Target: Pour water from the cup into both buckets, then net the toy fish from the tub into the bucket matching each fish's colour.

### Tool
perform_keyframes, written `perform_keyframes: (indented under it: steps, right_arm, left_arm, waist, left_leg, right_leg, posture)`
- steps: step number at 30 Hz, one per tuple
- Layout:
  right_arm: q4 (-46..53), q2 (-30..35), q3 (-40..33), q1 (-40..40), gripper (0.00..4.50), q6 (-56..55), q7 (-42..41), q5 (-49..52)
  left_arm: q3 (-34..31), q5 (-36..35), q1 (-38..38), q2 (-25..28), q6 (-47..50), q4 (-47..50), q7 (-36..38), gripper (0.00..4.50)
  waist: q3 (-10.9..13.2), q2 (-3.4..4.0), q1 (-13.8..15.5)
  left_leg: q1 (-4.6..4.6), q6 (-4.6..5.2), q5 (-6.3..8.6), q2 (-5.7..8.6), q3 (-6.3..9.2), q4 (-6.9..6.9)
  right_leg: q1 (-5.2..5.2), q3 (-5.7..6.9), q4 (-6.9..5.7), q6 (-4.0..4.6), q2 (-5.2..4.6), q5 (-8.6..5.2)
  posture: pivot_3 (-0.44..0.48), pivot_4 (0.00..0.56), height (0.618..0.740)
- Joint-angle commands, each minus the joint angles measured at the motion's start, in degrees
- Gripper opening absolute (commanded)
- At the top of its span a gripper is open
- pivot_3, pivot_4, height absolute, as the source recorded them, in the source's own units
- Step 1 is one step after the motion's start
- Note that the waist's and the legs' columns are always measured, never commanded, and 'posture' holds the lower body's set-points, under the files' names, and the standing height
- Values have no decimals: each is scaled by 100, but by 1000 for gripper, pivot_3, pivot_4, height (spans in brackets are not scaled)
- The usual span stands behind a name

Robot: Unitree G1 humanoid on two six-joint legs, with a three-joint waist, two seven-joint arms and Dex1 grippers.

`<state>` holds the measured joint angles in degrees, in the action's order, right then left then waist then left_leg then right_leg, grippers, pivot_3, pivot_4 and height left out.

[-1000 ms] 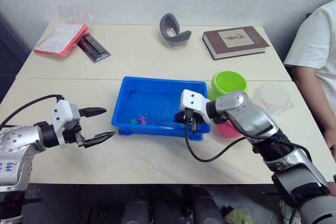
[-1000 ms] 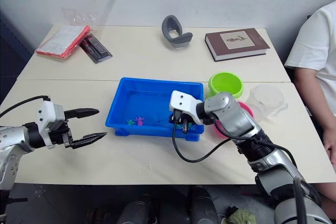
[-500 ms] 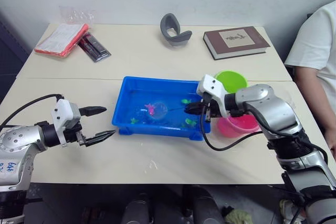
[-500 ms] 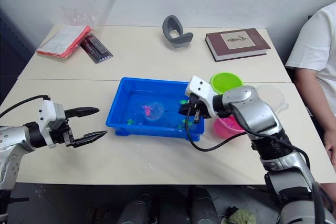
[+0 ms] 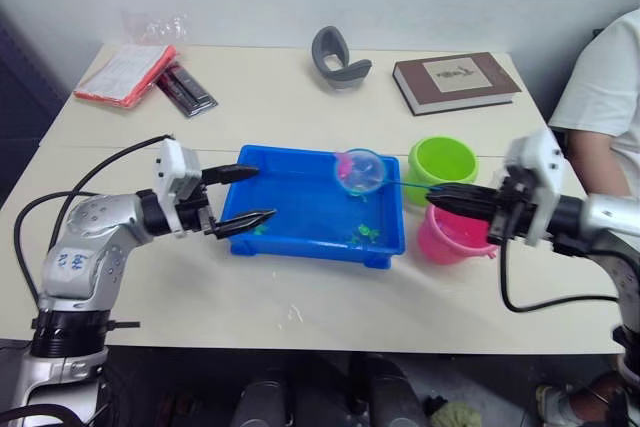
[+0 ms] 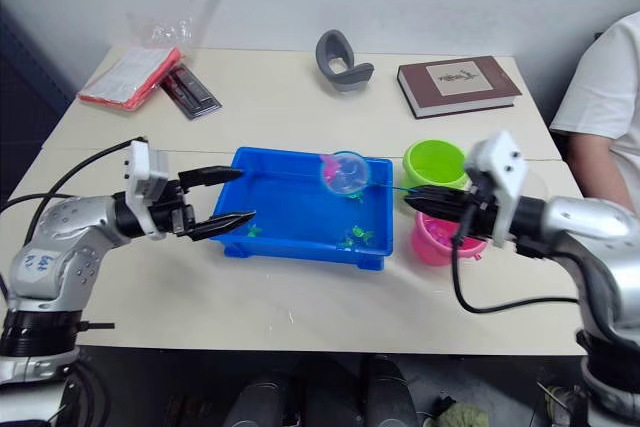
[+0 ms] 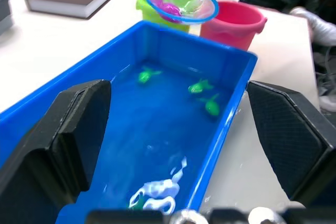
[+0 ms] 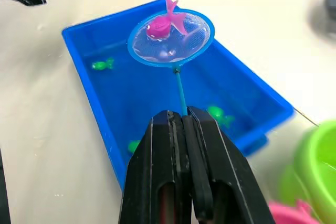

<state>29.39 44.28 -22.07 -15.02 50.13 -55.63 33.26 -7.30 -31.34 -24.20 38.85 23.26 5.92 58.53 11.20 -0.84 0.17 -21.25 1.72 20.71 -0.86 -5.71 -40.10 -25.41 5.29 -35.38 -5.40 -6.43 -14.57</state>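
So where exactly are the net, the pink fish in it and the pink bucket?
net [image 8: 171, 38]: right wrist view, on its mesh.
pink fish [image 8: 160, 25]: right wrist view, on its body.
pink bucket [image 5: 455, 237]: left eye view, on its outer wall.

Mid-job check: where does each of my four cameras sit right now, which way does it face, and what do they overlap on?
Left eye, right eye: head stereo pair, looking down over the table; both arms show, left gripper open, right gripper holding the net.
Left wrist: looks between its open fingers along the tub toward the pink bucket.
Right wrist: looks along its shut fingers at the net's pink fish.
Shared: tub, net, green fish.
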Motion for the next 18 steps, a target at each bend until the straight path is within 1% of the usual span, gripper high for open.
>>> perform_keyframes:
  steps: [1, 4, 6, 8, 12, 15, 18]
  right_arm:
    - [626, -67, -1524, 1087, 0, -24, 228, 267]
    - [773, -167, -2185, 1951, 0, -430, 316, 73]
    - [771, -247, -2422, 2294, 0, -691, 420, -14]
    - [672, -368, -2624, 2743, 0, -1175, 466, -306]
    - [446, -440, -2508, 3489, 0, -2211, 393, -964]
    - [270, -498, -2361, 3702, 0, -2813, 474, -1274]
    - [59, -673, -2114, 3918, 0, -3797, 606, -1814]
  left_arm:
    - [272, 25, -363, -96, -94, -134, 265, 4412]
    - [486, 151, -526, -185, -282, -421, 504, 4412]
    - [582, 232, -609, -240, -388, -575, 603, 4412]
    - [664, 258, -700, -344, -440, -685, 672, 4412]
    - [770, 352, -802, -460, -572, -855, 762, 4412]
    - [777, 397, -843, -511, -661, -935, 789, 4412]
    - [754, 399, -876, -566, -658, -962, 774, 4412]
  waist:
    - [0, 0, 72]
    - [-3, 4, 127]
    - [-3, 4, 117]
    - [-3, 4, 113]
    - [-3, 5, 108]
    - [-3, 5, 102]
    - [-4, 5, 110]
  left_leg:
    - [-1, 0, 0, 2, 0, 1]
    - [5, 8, -2, 11, -9, -1]
    - [8, 14, -5, 14, -12, -1]
    - [14, 16, -5, 15, -20, -1]
    - [18, 16, -6, 14, -25, -1]
    - [21, 16, -6, 14, -29, -1]
    - [24, 17, -6, 14, -32, -1]
  right_leg:
    - [0, 0, 0, 0, 0, 0]
    - [4, -9, 1, -7, -1, 4]
    - [8, -14, 7, -14, -1, 8]
    - [9, -25, 6, -18, 1, 10]
    - [9, -33, 3, -18, 3, 10]
    - [9, -38, 3, -18, 5, 10]
    - [9, -44, 4, -18, 5, 10]
  posture:
    - [0, 150, 740]
    - [0, 150, 740]
    - [0, 150, 740]
    - [0, 150, 740]
    - [0, 150, 740]
    - [0, 150, 740]
    - [0, 150, 740]
